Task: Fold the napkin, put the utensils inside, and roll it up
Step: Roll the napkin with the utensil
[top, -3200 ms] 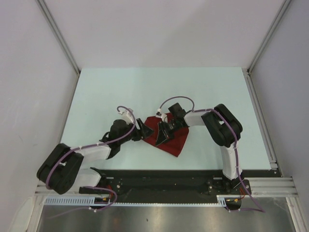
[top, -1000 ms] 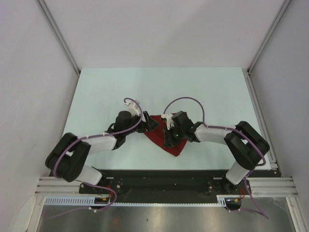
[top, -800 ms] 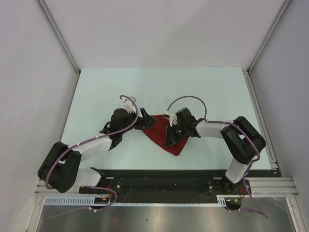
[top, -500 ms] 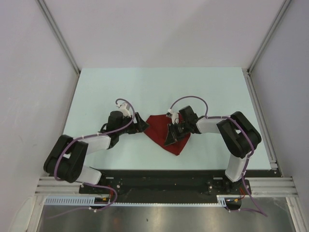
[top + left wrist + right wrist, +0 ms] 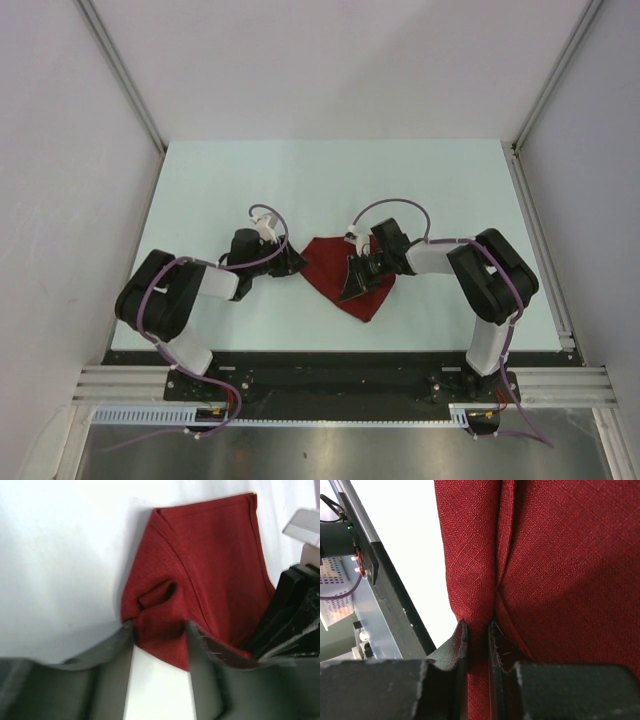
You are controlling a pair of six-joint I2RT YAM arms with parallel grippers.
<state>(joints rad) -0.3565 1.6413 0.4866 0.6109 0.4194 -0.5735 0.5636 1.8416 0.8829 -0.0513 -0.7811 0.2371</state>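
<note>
Right gripper [image 5: 477, 625] pinches napkin [image 5: 555, 555] fold; left gripper [image 5: 160, 627], half-open, straddles its corner on table [image 5: 200, 180]

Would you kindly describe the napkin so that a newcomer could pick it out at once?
On the pale table, look between the two black-and-white arms. The napkin lies there as a dark red cloth folded to a rough triangle, its point toward the arms' bases. It is the only red, soft thing; the right gripper pinches a fold of it.
</note>
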